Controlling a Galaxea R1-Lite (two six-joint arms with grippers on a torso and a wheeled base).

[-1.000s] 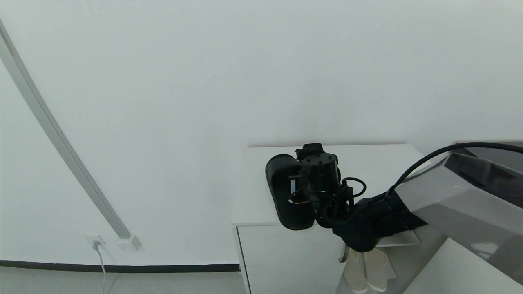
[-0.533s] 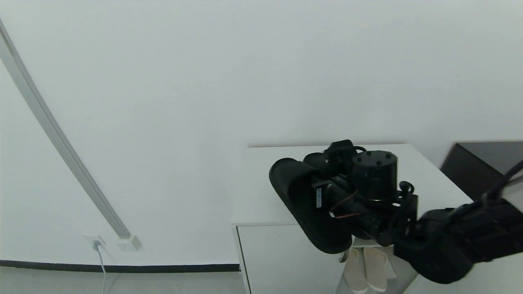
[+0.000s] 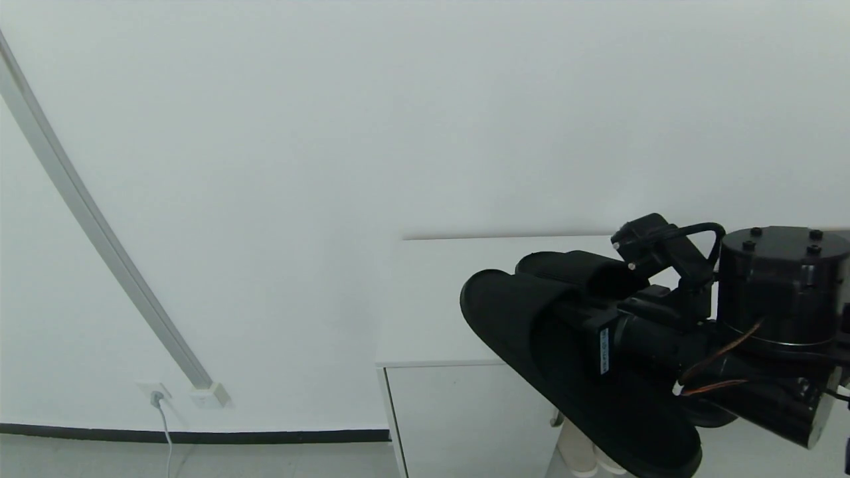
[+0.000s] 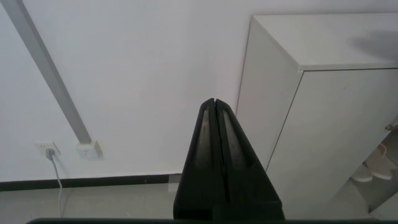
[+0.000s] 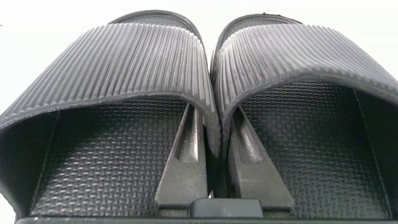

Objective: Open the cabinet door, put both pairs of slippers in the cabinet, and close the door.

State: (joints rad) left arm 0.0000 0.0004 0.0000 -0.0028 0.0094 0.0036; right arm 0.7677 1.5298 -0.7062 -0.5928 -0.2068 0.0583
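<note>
A bare white wall fills the room behind, crossed by a grey rail that slants down to a socket with a plug in it. Beneath runs a dark skirting and a strip of grey floor. Against the wall stands a white cabinet, its flat top bare on the left. The right part of its front is open, and the white slippers sit side by side on a low shelf inside.

The black slippers hang in the air before the cabinet, on the robot's right, not touching it. They are held as a pair, tipped on edge. Their long axis slants from high near the cabinet top down to the lower right, with the strap ends away from the wrist.

The right gripper has one finger in each footbed, under the ribbed straps — clamped on the two inner side walls pressed together between them.

The left gripper has its fingers closed flat against each other, holding nothing. It points at the wall beside the cabinet, well apart from both pairs.
</note>
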